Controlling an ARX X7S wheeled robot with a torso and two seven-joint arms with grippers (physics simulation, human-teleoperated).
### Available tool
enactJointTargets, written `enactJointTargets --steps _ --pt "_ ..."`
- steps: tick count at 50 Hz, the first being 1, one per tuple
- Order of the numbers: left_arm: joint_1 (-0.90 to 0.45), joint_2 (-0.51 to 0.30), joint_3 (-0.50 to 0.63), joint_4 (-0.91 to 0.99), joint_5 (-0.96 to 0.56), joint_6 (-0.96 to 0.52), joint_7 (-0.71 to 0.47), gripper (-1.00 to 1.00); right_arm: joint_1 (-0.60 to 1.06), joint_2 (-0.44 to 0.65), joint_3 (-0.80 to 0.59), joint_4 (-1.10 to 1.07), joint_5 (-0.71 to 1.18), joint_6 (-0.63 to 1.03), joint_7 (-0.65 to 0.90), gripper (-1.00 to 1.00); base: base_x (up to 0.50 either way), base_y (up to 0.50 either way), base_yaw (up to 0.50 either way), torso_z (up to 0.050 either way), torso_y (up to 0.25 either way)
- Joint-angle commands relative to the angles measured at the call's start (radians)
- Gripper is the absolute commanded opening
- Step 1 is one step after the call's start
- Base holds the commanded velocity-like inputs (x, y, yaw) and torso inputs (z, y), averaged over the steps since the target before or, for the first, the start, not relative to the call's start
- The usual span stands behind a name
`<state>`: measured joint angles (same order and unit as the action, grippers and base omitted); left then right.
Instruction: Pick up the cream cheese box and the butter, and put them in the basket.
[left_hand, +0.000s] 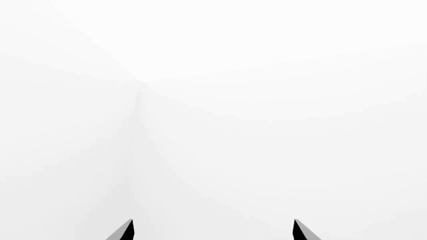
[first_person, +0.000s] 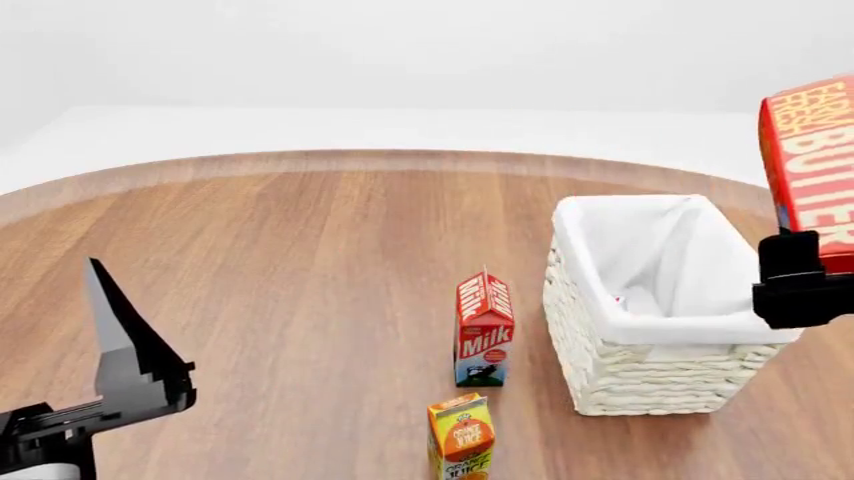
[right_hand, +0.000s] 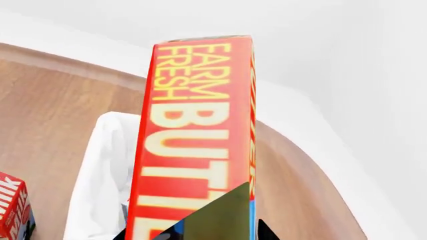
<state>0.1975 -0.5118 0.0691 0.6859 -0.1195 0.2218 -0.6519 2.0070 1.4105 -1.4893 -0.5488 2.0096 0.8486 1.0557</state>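
The butter (first_person: 809, 160), a long rectangular red box with yellow "FARM FRESH BUTTER" lettering, is held upright in the air by the right gripper (first_person: 798, 285), whose black fingers are clamped on its lower end. It is carried above the right edge of the basket (first_person: 667, 375), a squarish white woven wicker container with a smooth white cloth liner folded over its rim. In the right wrist view the box (right_hand: 197, 145) fills the middle, with the liner (right_hand: 100, 175) seen beneath it.

The cream cheese box cannot be made out with certainty; only small spots of colour show inside the liner.

On the round wooden table (first_person: 267, 260), a red-and-white gabled milk carton (first_person: 483, 328) stands just beside the basket, with an orange juice carton (first_person: 462, 437) nearer the robot.

The left gripper (first_person: 114, 330) is raised over bare wood, its angular black fingers (left_hand: 123, 231) spread apart and empty.
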Motion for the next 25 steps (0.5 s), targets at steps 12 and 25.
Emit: enactJointTargets --steps 12,25 --pt "-0.007 -0.001 0.009 0.003 0.004 -0.013 0.0 1.0 0.13 -0.161 0.045 0.307 -0.052 0.148 -0.22 -1.0 0.0 0.0 0.0 0.0 0.002" --pt "-0.009 -0.002 0.013 -0.004 0.003 -0.01 0.001 1.0 0.068 -0.308 0.019 0.457 -0.098 0.146 -0.343 -1.0 0.0 0.0 0.0 0.001 0.001"
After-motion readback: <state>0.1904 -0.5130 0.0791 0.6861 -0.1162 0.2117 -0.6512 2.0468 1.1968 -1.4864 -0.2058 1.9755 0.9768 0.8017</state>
